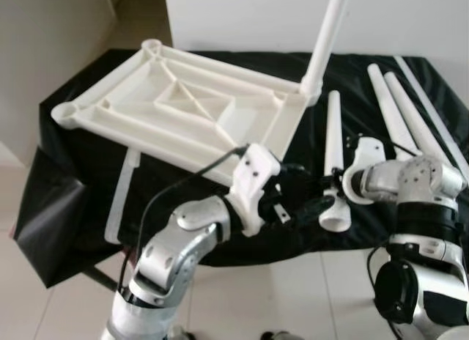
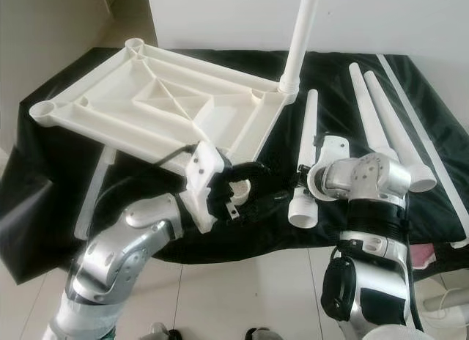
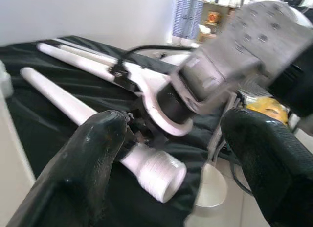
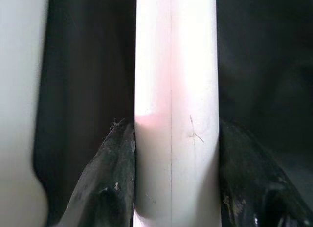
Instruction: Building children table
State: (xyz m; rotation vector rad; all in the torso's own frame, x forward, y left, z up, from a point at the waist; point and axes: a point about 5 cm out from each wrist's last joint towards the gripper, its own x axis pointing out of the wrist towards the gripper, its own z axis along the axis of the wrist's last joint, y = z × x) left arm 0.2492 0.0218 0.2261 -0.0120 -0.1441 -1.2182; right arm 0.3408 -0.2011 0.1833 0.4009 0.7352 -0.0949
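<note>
On the black cloth (image 1: pixel 88 157) that covers the work surface, the white tabletop (image 1: pixel 183 105) lies upside down, ribs facing up, on the robot's left side of the cloth. One white leg stands already fitted in its far corner socket, the upright leg (image 1: pixel 322 43), rising out of the top of the head views. A flat white strip (image 1: pixel 121 197) pokes out from under the tabletop's near edge.

Just right of the tabletop's near corner hovers the left gripper (image 1: pixel 304 208), its two black fingers (image 3: pixel 93 153) spread wide with nothing between them, pointing toward the threaded end of the loose leg (image 1: pixel 333 160) that lies right beside the tabletop. That leg runs away from the robot, its wide threaded end nearest.

Right of the tabletop, on the same leg, the right gripper (image 4: pixel 173 178) is clamped around the shaft near its threaded end; the right wrist view shows both black pads pressed against the white tube.

Farther right of the tabletop, two more spare legs (image 1: pixel 396 113) lie side by side on the cloth, with a thin white rod (image 1: pixel 432 109) just beyond them.
</note>
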